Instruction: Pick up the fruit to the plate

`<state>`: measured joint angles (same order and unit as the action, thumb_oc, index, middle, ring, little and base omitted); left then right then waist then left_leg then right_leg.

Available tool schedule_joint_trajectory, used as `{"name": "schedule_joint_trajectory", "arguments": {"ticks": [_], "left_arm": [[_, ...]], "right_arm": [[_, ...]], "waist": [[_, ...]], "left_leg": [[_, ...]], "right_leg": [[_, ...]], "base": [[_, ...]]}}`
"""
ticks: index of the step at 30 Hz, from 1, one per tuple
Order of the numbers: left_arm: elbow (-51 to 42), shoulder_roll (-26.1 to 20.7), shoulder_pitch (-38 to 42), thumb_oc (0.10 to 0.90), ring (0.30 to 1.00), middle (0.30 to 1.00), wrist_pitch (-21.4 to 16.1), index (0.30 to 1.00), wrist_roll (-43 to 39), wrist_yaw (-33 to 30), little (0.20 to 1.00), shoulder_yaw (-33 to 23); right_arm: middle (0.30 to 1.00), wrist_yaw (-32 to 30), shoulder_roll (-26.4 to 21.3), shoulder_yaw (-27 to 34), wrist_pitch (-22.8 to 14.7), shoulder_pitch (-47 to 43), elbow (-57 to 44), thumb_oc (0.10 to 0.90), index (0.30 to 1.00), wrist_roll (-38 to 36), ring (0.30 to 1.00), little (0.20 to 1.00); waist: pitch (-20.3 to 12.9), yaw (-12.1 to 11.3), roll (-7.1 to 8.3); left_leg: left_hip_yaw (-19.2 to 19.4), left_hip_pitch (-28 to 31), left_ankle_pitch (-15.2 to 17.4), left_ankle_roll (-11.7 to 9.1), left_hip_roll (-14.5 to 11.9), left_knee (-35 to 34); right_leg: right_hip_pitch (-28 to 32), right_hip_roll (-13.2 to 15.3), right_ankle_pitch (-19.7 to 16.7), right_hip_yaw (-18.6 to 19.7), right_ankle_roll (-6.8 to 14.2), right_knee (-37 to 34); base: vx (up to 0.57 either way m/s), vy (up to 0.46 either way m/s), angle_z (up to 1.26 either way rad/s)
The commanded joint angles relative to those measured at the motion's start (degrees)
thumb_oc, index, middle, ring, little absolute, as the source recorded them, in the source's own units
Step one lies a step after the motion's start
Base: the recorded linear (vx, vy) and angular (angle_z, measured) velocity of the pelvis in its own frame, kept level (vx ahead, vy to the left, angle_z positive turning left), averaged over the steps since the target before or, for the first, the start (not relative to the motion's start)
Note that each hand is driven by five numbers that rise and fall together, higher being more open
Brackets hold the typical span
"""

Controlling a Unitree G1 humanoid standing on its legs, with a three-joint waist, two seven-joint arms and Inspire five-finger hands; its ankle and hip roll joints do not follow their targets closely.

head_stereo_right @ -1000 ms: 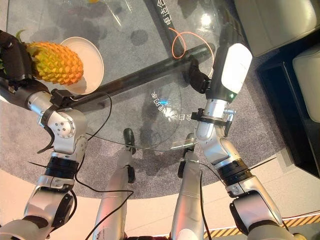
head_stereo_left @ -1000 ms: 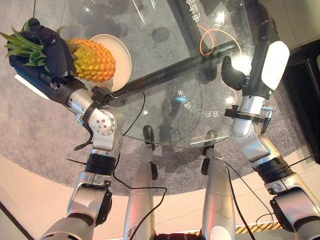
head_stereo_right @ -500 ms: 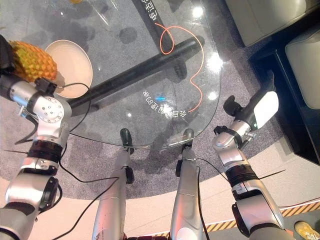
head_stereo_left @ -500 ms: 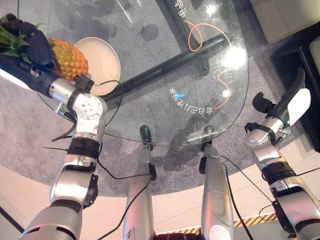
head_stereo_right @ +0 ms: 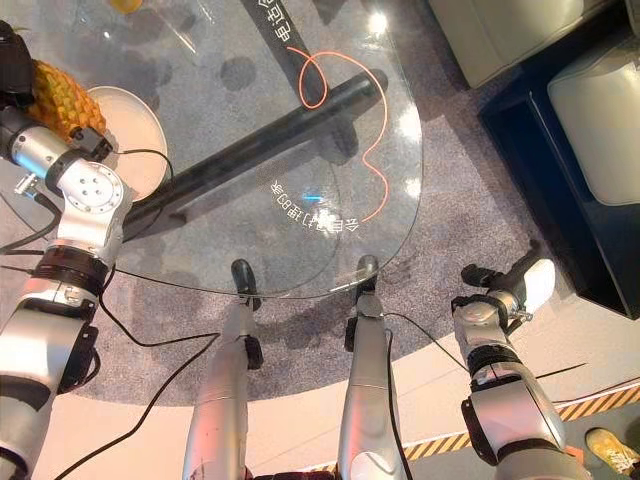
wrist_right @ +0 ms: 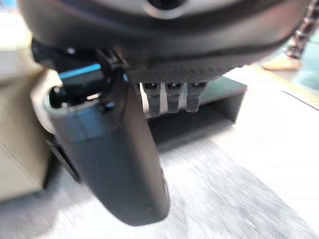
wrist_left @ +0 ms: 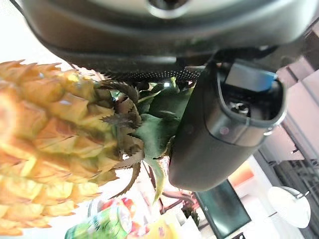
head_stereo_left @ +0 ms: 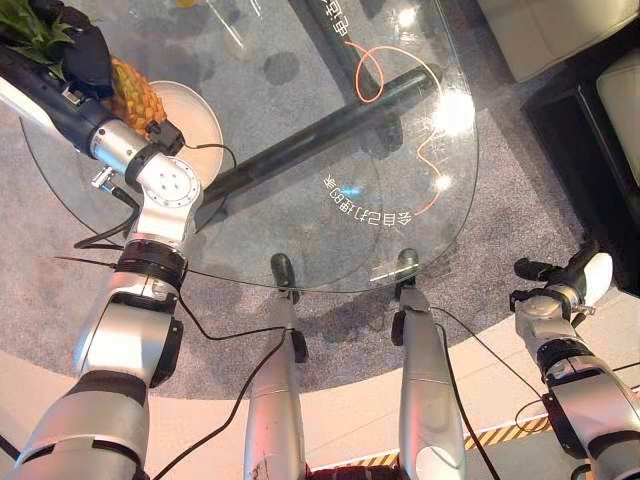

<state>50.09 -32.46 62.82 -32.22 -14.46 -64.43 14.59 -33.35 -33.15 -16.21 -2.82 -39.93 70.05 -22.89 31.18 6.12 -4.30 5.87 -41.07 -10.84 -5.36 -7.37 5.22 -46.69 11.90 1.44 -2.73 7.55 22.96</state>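
gripping the pineapple at its crown over the plate, left hand; right hand relaxed.

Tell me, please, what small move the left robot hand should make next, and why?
Probably lower the pineapple onto the plate and let go: the left robot hand grips its leafy crown, with the fruit already over the plate's edge.

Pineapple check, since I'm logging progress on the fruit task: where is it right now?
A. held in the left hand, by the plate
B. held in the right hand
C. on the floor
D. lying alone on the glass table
A: the left hand is curled round the pineapple at its leafy end, partly over the plate.
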Motion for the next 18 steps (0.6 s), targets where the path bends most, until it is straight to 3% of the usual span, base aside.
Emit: {"name": "schedule_joint_trajectory", "arguments": {"ticks": [1, 6, 18], "left_arm": [[0.9, -6.1, 9.1, 0.1, 0.3, 0.3, -2.1, 0.3, 1.4, 0.3, 0.2, -0.3], [2.7, -5.3, 9.5, 0.1, 0.3, 0.3, -1.7, 0.3, 0.2, 2.6, 0.2, -0.4], [7.5, -5.1, 10.1, 0.1, 0.3, 0.3, -2.0, 0.3, -4.5, 10.7, 0.2, -0.7]], "right_arm": [[0.9, 8.2, 0.5, 0.8, 3.7, 0.2, 4.0, 0.8, 0.9, -2.5, 0.9, 0.9], [0.9, 12.6, 1.3, -0.6, 5.0, -0.3, 5.3, 0.8, 0.9, -1.2, 0.9, 0.9], [0.9, 13.0, 1.7, -1.0, 6.3, -1.8, 4.7, 0.8, 0.9, 0.9, 0.9, 0.9]], "waist": [[-1.4, -2.0, 2.93], [-1.4, -1.9, 3.34], [-1.4, -1.2, 3.79]], "left_leg": [[0.5, -1.1, 8.4, -0.5, 0.8, 8.4], [0.3, -1.5, 8.3, -0.6, 0.6, 8.8], [0.5, -2.2, 8.4, -0.8, 0.5, 9.5]], "right_leg": [[1.8, -1.9, -0.3, -3.9, -1.8, -2.9], [1.5, -2.3, -0.1, -3.8, -2.0, -2.4], [0.8, -2.8, 0.0, -3.1, -2.0, -2.0]], "base": [[0.0, 0.0, 0.0], [0.0, 0.0, 0.0], [0.0, 0.0, 0.0]]}}
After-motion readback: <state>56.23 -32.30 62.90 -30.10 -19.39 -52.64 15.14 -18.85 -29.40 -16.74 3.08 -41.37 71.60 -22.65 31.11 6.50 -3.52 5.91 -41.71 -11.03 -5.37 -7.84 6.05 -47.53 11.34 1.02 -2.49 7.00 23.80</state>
